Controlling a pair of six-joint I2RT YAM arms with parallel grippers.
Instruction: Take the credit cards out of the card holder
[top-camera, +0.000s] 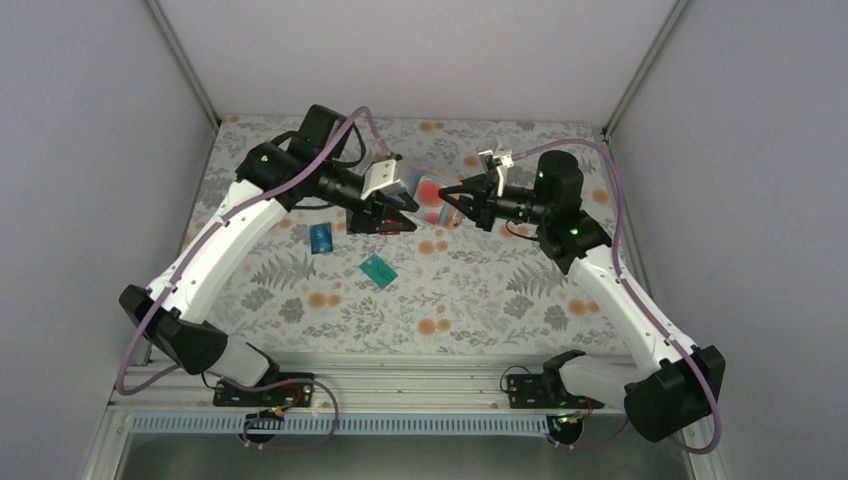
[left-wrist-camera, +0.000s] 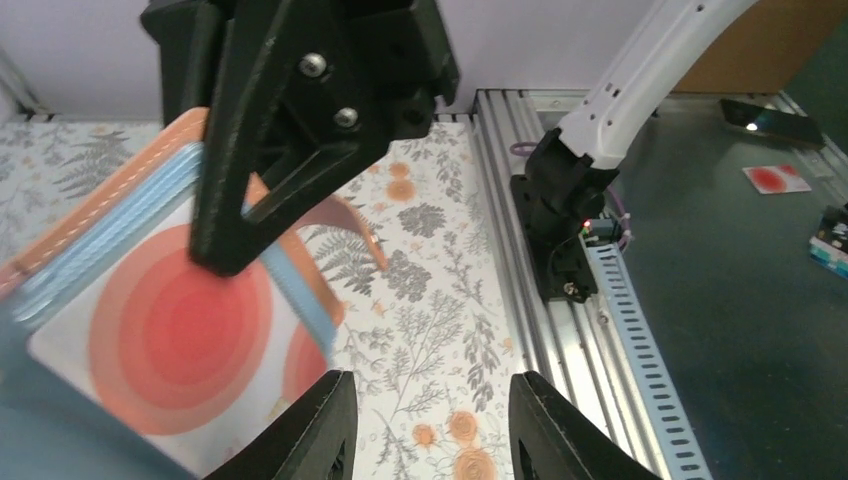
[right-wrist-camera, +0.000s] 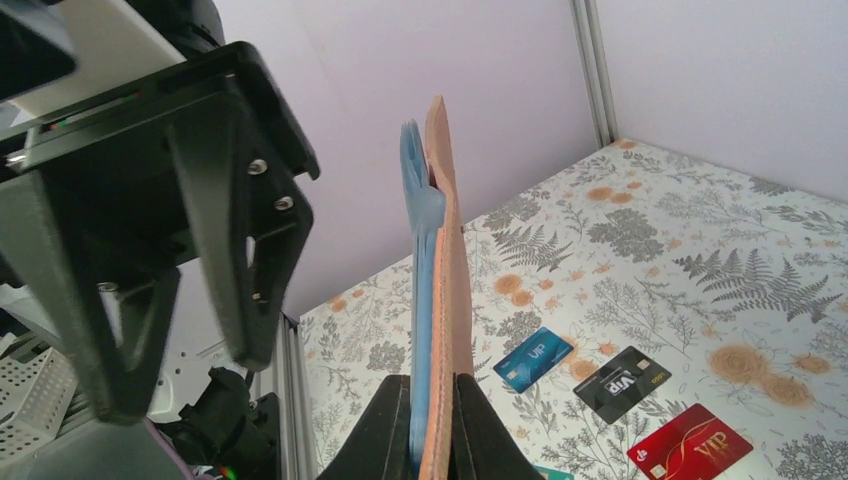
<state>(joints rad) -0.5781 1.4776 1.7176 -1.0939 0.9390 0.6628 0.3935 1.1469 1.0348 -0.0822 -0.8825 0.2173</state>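
My right gripper (top-camera: 455, 200) is shut on the card holder (top-camera: 413, 180), a tan leather and blue sleeve held up edge-on in the right wrist view (right-wrist-camera: 437, 250), between my jaws (right-wrist-camera: 432, 430). A pale card with red circles (left-wrist-camera: 170, 320) sticks out of the holder. My left gripper (top-camera: 403, 207) is open, its fingers (left-wrist-camera: 325, 430) beside that card's corner, nothing between them. On the table lie a blue card (right-wrist-camera: 533, 358), a black card (right-wrist-camera: 620, 383), a red card (right-wrist-camera: 690, 445) and a teal card (top-camera: 378, 270).
The floral tablecloth (top-camera: 480, 290) covers the table, with grey walls on three sides. The aluminium rail (top-camera: 420, 385) with both arm bases runs along the near edge. In the top view the black and red cards lie under my left gripper.
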